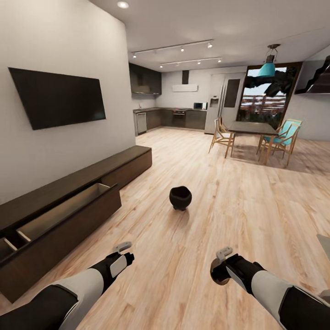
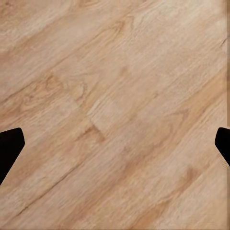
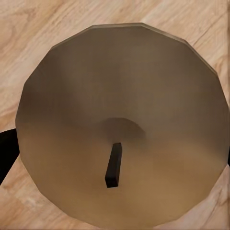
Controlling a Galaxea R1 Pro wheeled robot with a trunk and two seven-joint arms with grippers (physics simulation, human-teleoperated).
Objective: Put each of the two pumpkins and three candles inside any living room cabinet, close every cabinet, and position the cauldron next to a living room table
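Observation:
My right gripper (image 1: 221, 268) hovers high over the floor, shut on a tan-brown candle (image 3: 120, 115) whose flat top and short dark wick face the right wrist camera. High above the bare planks, my left gripper (image 2: 115, 148) is open, its dark fingertips (image 2: 9, 146) far apart with nothing between them. The black cauldron (image 1: 180, 197) stands on the floor ahead of both arms. Along the left wall runs the long dark cabinet (image 1: 128, 167), one wide drawer (image 1: 68, 208) pulled out and showing a pale inside. The pumpkins are out of view.
A black TV (image 1: 57, 96) hangs above the cabinet. A dining table (image 1: 252, 128) with chairs stands far ahead on the right, the dark kitchen (image 1: 169, 117) behind it. A grey-beige corner (image 1: 324, 242) of something low pokes in at the right edge.

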